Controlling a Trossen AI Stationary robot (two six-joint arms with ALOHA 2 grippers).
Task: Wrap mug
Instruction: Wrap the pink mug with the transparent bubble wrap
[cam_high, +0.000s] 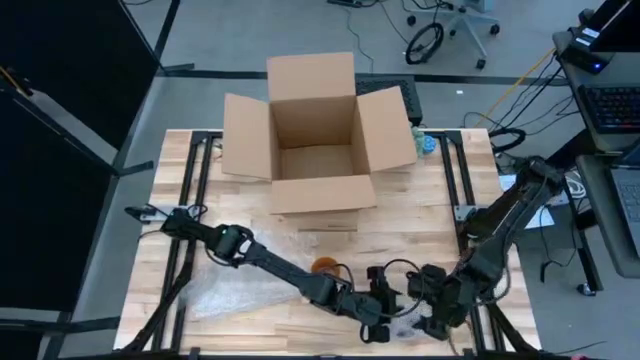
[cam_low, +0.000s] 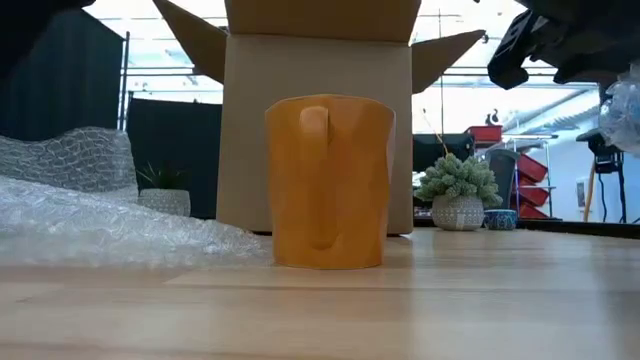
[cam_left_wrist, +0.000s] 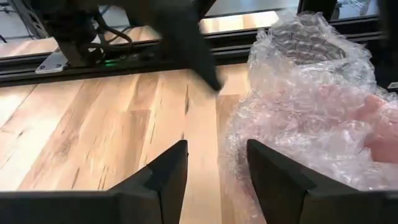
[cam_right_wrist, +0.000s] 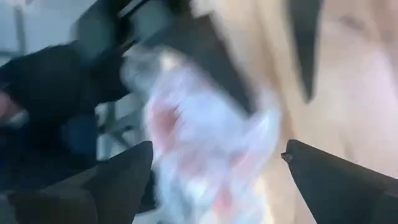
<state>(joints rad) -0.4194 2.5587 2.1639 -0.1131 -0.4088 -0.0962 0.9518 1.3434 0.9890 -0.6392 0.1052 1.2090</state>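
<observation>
A: Start at the hands. Where are they?

B: Both sit at the lower middle of the high view, close together. The left hand has its two fingers parted with bare desk showing between them; it grips nothing, and a crumpled wad of bubble wrap lies just beside one finger. The right hand is spread wide, and the same kind of wrap fills the gap between its fingers, but that view is smeared, so I can't say whether it grips the wrap or only hangs over it.

A: And the mug?

B: The orange mug stands upright on the desk, handle toward the low camera, in front of the open cardboard box. In the high view it's a small orange spot just left of the hands, partly under the left arm.

A: How would these things handle?

B: I'd judge the mug rigid, fairly heavy, smooth and breakable; take it by the rim or the handle. The wrap is light, limp and springy, so pinch an edge, not the bulk. A second sheet lies flat at the left.

A: What's unclear?

B: Something pinkish shows through the wad; I can't identify it. The hands overlap in the high view.
</observation>
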